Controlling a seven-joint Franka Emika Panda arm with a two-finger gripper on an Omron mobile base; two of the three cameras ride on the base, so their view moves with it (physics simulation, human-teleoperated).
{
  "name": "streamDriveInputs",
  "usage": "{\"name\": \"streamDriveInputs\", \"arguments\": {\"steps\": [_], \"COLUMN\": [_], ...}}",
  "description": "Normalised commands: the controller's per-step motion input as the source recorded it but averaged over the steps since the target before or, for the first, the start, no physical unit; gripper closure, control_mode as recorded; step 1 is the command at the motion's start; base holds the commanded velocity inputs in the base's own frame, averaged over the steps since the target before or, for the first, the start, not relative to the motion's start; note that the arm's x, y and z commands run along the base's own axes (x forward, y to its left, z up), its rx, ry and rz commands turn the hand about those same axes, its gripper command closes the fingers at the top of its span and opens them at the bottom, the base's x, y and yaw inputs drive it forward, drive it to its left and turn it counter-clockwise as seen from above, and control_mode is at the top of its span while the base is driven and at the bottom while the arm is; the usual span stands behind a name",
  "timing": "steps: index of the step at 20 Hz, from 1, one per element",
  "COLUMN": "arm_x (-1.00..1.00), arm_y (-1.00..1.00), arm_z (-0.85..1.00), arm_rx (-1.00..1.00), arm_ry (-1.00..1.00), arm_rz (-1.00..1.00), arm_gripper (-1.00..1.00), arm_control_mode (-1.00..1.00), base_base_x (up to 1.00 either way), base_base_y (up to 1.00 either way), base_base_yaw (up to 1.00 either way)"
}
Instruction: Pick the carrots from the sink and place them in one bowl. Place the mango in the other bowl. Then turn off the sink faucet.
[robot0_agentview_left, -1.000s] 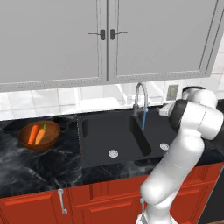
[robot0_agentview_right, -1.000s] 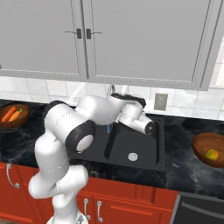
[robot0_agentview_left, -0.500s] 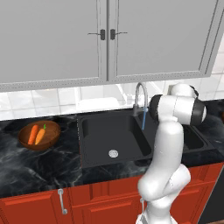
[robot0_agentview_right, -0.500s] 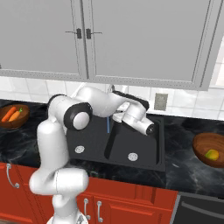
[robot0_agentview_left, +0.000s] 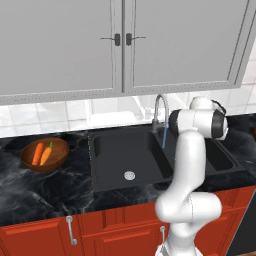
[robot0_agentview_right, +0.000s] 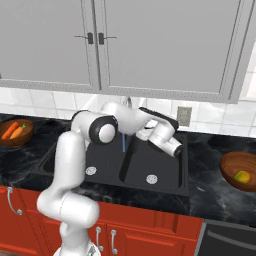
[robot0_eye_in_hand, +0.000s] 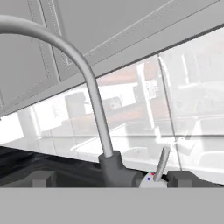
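Carrots, two of them, orange with small green tops, are seen lying side by side in the brown wooden bowl on the dark marbled counter left of the sink. In the right base view the same bowl sits at the far left edge of the counter. Mango, a small yellow-green fruit, is seen resting in the second wooden bowl on the counter well to the right of the sink.

Sink is noted as black, matte and double-basined, with a round silver drain in the left basin; two drains are visible in the right base view.

Faucet is recorded as a slim silver gooseneck rising behind the divider between the basins. A thin blue stream of water is seen falling from the spout into the sink. In the hand view the arched spout, its dark base and a short silver lever tilted beside the base are seen close up, with red and blue dots marked below the lever.

Gripper is seen above the right basin, just beside the faucet. Its jaws are spread as wide as they go, and nothing is held between them. In the hand view the two dark fingertips stand wide apart on either side of the faucet base and lever; whether either is touched cannot be told.
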Motion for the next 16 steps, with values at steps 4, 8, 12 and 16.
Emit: {"name": "streamDriveInputs", "arguments": {"steps": [4,8,12,16], "arm_x": [0.6,0.61,0.46,0.33], "arm_y": [0.0,0.11,0.09,0.0], "arm_z": [-0.09,-0.06,-0.16,-0.24], "arm_rx": [0.04,0.02,0.0,0.0], "arm_ry": [0.0,0.0,0.0,0.0], "arm_rz": [0.0,0.0,0.0,0.0], "arm_gripper": [-1.0,-1.0,-1.0,-1.0], "arm_control_mode": [-1.0,-1.0,-1.0,-1.0], "base_base_x": [0.0,0.0,0.0,0.0], "base_base_y": [0.0,0.0,0.0,0.0], "base_base_yaw": [0.0,0.0,0.0,0.0]}}
